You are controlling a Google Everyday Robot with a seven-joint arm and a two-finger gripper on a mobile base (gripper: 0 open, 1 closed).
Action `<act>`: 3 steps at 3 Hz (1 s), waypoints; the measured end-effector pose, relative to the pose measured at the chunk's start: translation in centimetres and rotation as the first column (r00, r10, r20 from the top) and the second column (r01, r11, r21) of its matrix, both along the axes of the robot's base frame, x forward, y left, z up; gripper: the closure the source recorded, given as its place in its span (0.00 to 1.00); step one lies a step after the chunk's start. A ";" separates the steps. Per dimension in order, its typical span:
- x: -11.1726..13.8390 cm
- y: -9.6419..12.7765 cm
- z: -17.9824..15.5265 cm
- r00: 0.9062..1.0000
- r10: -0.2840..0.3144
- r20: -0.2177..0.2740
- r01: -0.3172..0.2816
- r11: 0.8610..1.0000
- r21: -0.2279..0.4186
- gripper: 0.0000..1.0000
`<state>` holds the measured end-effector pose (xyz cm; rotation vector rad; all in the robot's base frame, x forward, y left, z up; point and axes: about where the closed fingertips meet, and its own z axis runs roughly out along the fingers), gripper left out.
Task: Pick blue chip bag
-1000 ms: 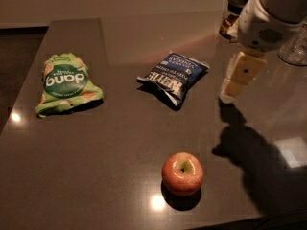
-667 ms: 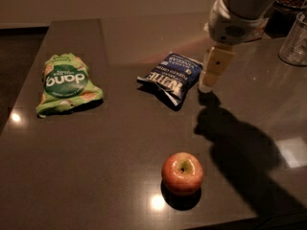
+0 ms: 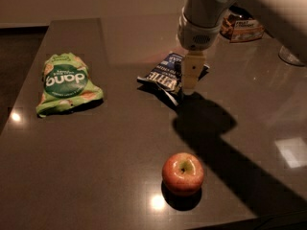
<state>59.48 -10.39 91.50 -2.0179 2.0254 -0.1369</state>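
The blue chip bag [image 3: 165, 75] lies flat near the middle of the dark table, navy with white lettering. My gripper [image 3: 190, 75] hangs from the white arm coming in from the upper right. It sits directly over the bag's right half and covers part of it. Its fingertips point down at the bag's right side.
A green chip bag [image 3: 65, 82] lies at the left. A red apple [image 3: 183, 173] sits near the table's [image 3: 96, 166] front edge. A brown snack packet [image 3: 242, 27] and a clear glass [image 3: 291, 55] stand at the back right. The table's left edge runs diagonally.
My arm has swung left from the table's right side. The gripper went from beside the blue bag to over its right half. The bag, apple and green bag have not moved.
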 end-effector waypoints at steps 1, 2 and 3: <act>1.3 1.2 -2.9 0.994 0.098 -0.056 -0.102 0.993 -0.068 0.00; 1.9 1.9 -4.2 0.985 0.146 -0.086 -0.154 0.984 -0.090 0.00; 2.3 2.6 -5.3 0.968 0.218 -0.126 -0.233 0.965 -0.122 0.18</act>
